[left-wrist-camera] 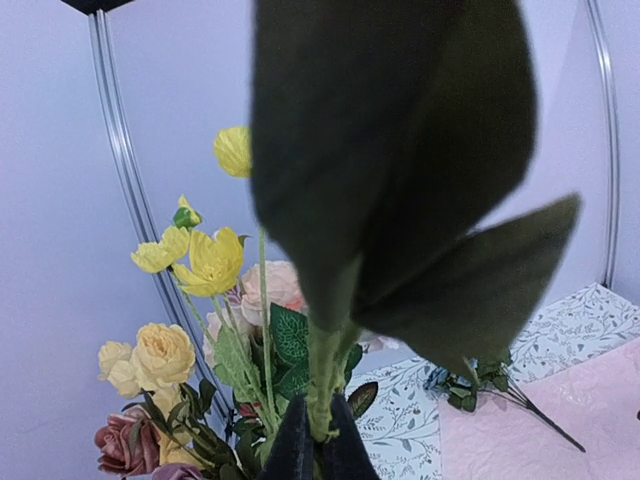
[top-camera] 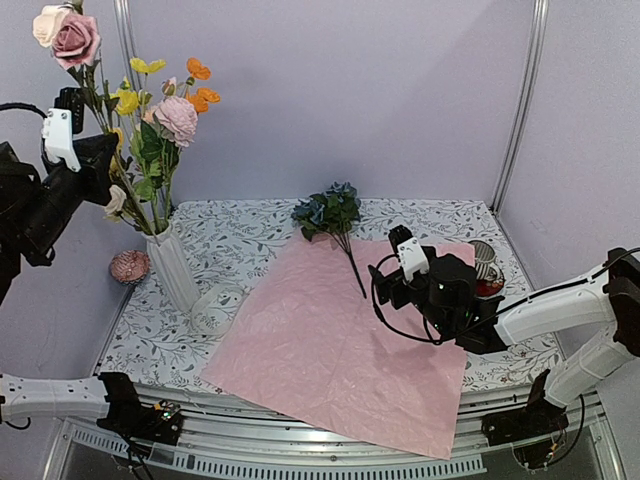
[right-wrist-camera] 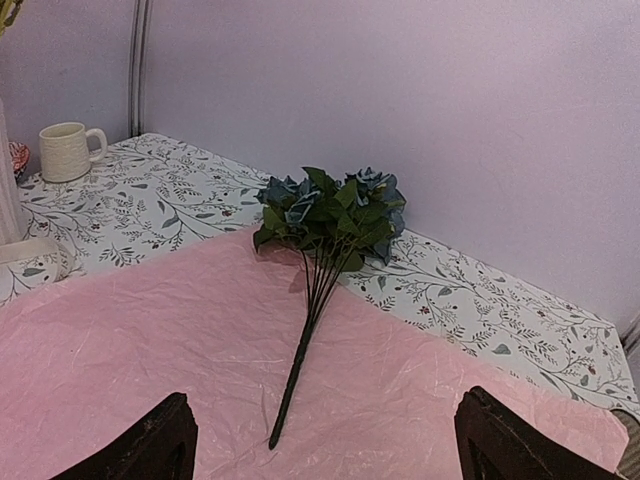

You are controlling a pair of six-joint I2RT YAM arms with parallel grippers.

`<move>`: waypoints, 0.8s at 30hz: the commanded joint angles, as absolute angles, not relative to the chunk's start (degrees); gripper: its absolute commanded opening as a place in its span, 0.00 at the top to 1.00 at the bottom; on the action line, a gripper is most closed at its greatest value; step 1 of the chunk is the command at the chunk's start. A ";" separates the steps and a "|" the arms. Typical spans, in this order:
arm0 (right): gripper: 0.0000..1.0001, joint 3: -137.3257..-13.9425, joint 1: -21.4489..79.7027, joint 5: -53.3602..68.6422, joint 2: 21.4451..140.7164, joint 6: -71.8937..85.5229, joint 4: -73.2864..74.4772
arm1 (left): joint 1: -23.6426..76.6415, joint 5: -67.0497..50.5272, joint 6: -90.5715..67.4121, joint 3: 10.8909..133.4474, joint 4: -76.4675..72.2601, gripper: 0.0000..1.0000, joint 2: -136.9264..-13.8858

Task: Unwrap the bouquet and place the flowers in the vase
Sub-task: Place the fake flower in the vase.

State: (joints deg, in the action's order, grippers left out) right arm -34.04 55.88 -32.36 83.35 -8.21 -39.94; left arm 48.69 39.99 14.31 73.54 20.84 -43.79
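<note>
Overhead view: at the far left the raised left claw (top-camera: pixel 100 140) is clamped on a tall rose stem (top-camera: pixel 92 92) whose pink and cream heads tower above the vase (top-camera: pixel 175 265). The danger, as I judge it, lies here. The stem is long and top-heavy and the neck is already crowded, so a slanted push could snag leaves or tip the vase. I cannot tell whether the stem's foot is inside the neck. The white ridged vase stands at the left of the counter (top-camera: pixel 440 225) and holds a pink rose and yellow and orange poppies (top-camera: pixel 203 97). The pink wrapping paper (top-camera: pixel 340 350) lies spread flat, with the blue roses (top-camera: pixel 328 210) at its far edge. The right claw (top-camera: pixel 383 283) hovers just beside their stems, jaws wide, holding nothing. A striped cup (top-camera: pixel 485 268) sits close to that arm and could be knocked.

Left wrist view: two dark fingers (left-wrist-camera: pixel 295 450) pinch the green stem. Big leaves block much of the view, which makes aiming hard. Below, yellow, cream and pink blooms crowd together; the vase itself is out of sight.

Right wrist view: wide-set fingers (right-wrist-camera: pixel 150 445) frame the blue roses' stems on the paper. A low grab could pinch and drag the sheet. A cream mug (right-wrist-camera: pixel 68 150) stands upright at far left; I cannot see inside it.
</note>
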 commanded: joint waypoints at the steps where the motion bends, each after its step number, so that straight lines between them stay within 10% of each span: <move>1: 0.09 -34.43 56.04 -32.77 83.98 -8.30 -41.04 | 48.34 41.58 15.42 70.32 20.20 1.00 -42.92; 24: 0.09 -34.31 56.04 -32.74 83.65 -8.36 -40.87 | 48.19 45.71 33.83 63.70 -5.26 1.00 -47.36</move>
State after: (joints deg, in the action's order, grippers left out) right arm -34.04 55.88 -32.40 83.48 -8.25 -39.94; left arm 48.69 43.86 28.27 66.83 2.59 -46.89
